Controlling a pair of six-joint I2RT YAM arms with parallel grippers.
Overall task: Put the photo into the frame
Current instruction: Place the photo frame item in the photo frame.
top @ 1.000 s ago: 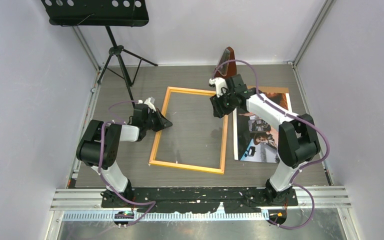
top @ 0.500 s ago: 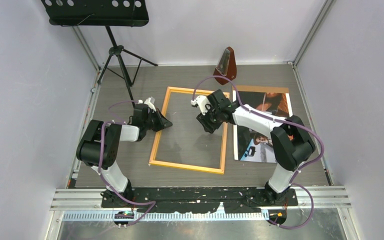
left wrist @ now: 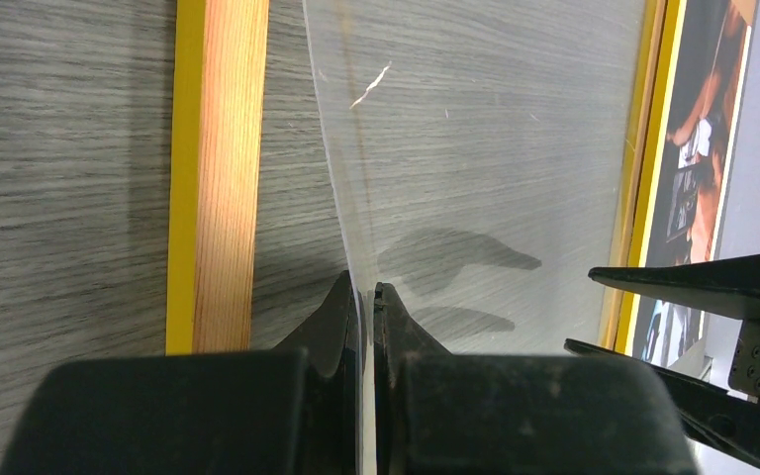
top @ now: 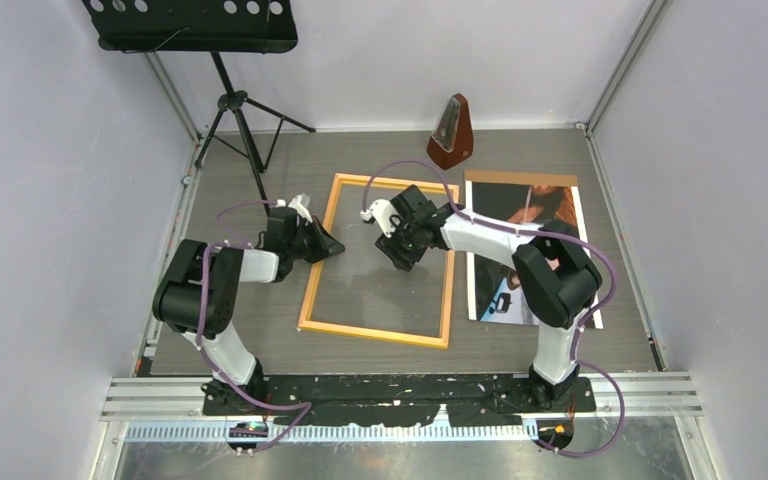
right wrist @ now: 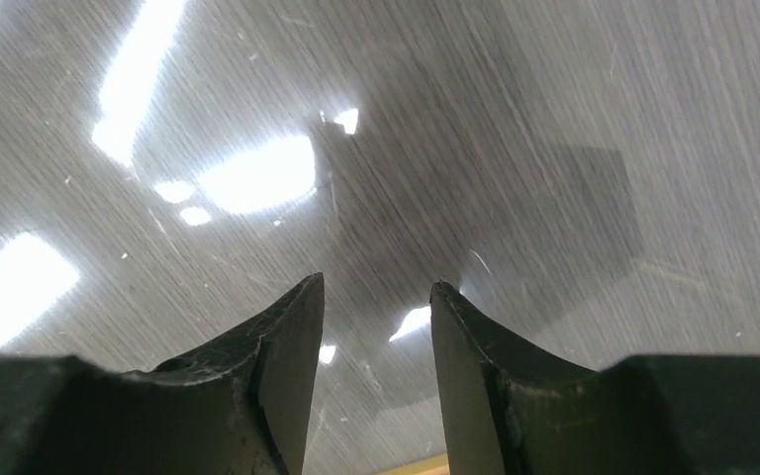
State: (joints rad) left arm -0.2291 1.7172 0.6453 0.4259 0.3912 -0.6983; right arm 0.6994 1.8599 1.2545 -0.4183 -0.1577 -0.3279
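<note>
Just inside the frame's (left wrist: 220, 178) left rail, my left fingers (left wrist: 341, 317) pinch the clear pane (left wrist: 475, 148); my right fingers (right wrist: 287, 336) hover spread above it. The photo (top: 545, 205) lies on the bench (top: 260, 170) beside the frame. I judge this the pane-handling step; next, my right fingers need a hold on it.

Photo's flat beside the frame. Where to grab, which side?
Likely the right long edge of the photo, coming in low from the right: it lies flat, its left edge runs close along the frame, while the right edge is bare and unobstructed.

Robot lab enclosure, plain white walls (top: 50, 200), aluminium rail (top: 660, 392), grey wood-grain table (top: 380, 160)
</note>
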